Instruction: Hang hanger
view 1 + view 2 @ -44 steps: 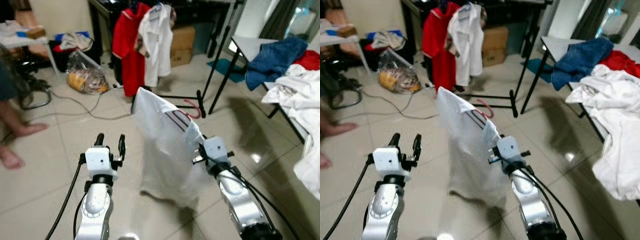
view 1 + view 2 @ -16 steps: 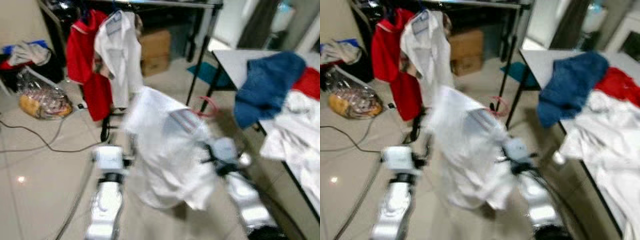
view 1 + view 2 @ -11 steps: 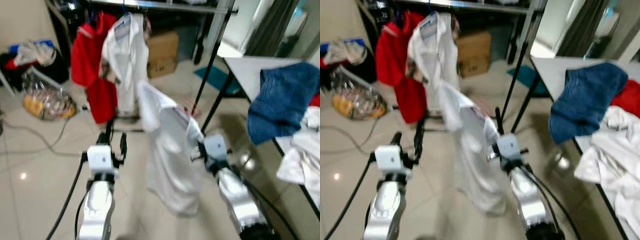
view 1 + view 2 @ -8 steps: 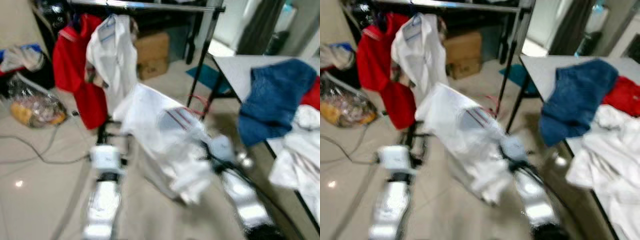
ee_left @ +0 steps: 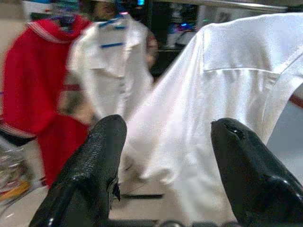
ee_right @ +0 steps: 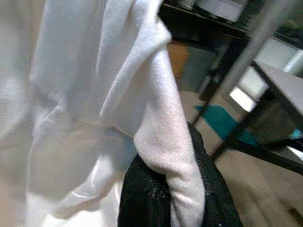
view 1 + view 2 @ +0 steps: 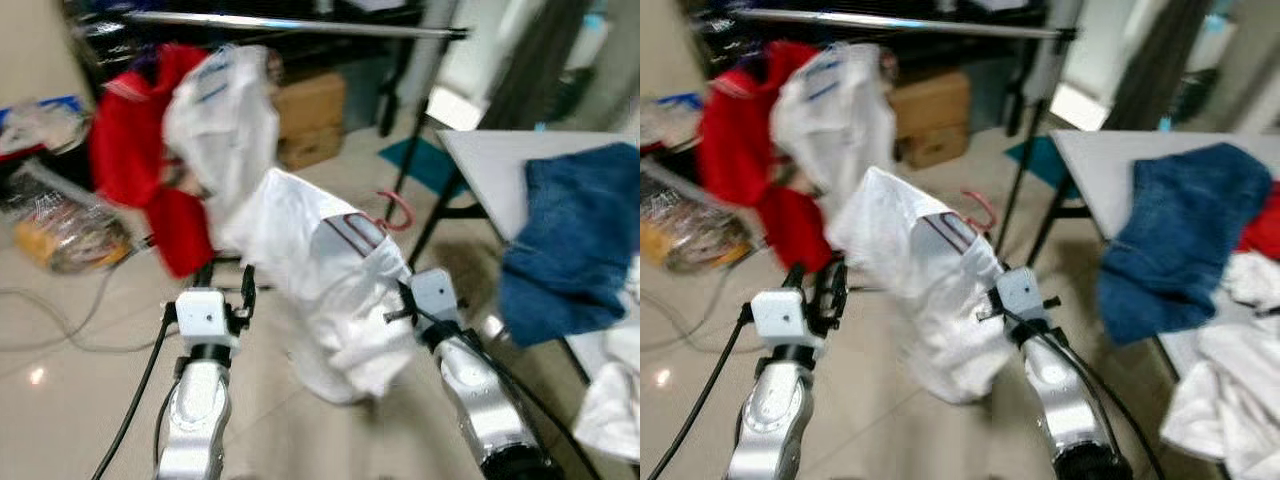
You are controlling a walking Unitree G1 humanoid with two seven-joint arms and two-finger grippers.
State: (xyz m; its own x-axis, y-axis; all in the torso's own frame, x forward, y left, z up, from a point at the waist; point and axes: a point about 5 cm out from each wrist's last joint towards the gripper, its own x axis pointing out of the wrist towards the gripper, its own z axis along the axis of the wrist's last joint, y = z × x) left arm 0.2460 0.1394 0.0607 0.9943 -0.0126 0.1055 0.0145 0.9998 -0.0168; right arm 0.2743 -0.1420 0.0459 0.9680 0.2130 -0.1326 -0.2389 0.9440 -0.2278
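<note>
A white shirt [image 7: 320,270] on a pink hanger hangs from my right gripper [image 7: 402,296], which is shut with the cloth bunched over its fingers [image 6: 161,194]. The hanger's hook [image 7: 397,212] sticks up just above that gripper. My left gripper [image 7: 226,282] is held up beside the shirt, open and empty, its fingers [image 5: 94,165] wide apart. Ahead and above runs the metal clothes rail [image 7: 300,22]. A red garment [image 7: 135,150] and another white shirt [image 7: 225,130] hang on its left part.
A table [image 7: 490,165] at the right carries a blue cloth [image 7: 575,240] and white laundry [image 7: 1230,400]. The rack's black leg [image 7: 432,195] slants down near the hook. A cardboard box [image 7: 310,115] sits under the rail; a plastic bag [image 7: 60,235] and a cable [image 7: 60,340] lie at the left.
The camera has moved nearer the rail and turned, with blur. The held shirt has swung and billowed in my right gripper. My left gripper stays open.
</note>
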